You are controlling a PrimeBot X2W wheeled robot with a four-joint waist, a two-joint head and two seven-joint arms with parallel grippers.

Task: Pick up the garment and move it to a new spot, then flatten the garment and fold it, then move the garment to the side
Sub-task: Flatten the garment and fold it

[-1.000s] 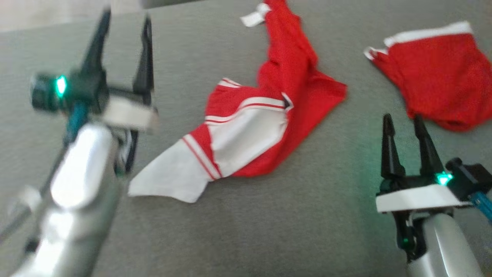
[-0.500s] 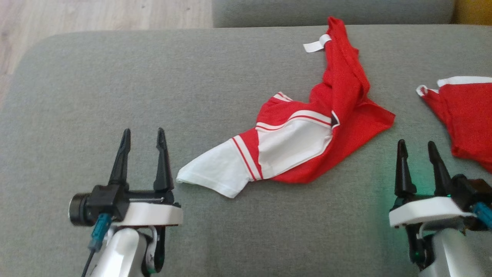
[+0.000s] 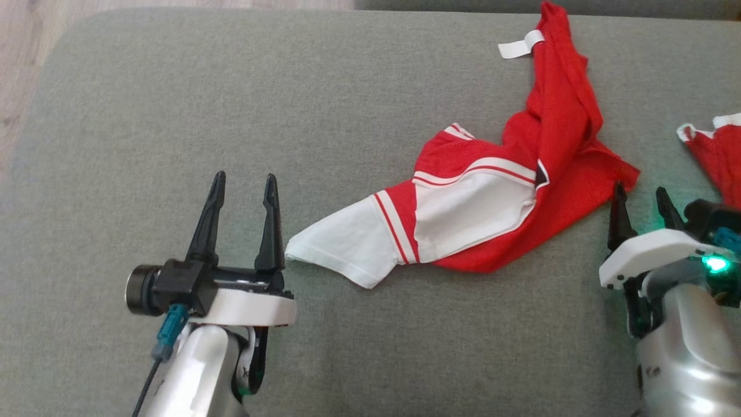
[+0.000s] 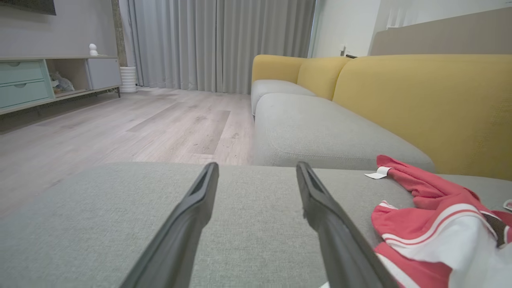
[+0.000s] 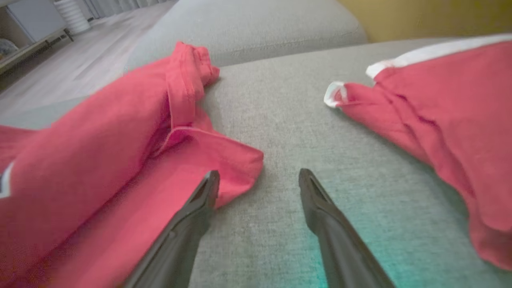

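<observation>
Garment [image 3: 503,214] lies crumpled on the grey sofa cushion [image 3: 173,87], right of centre in the head view. It is not flat. The red mesh body is bunched in a long ridge running up toward the far edge of the cushion, with the white tag [image 3: 518,46] sticking out at the top end. A white side panel and the white red-striped trim face up in the middle. A white flap trails out toward the lower left. A small dark patch shows at the fold beside the panel; no lettering can be read.

Left pincer [image 3: 245,175] sits low over the cushion just beside the white flap. Its jaws are spread wide with nothing between them, and whether its near finger touches the flap I cannot tell. In the left wrist view the left pincer [image 4: 257,166] points across bare cushion, with the garment [image 4: 432,224] off to its right.

Right pincer [image 3: 641,189] is at the garment's red lower-right corner, jaws spread wide and empty. In the right wrist view the right pincer [image 5: 259,173] has one finger over the red corner of the garment [image 5: 100,160] and the other over bare cushion. No grip.

Another red cloth [image 3: 715,156] with white edging lies further right, apart from the garment, with grey cushion between them. Yellow backrest [image 4: 420,100] stands behind the seat. Wood floor [image 3: 23,52] is beyond the cushion's left edge.
</observation>
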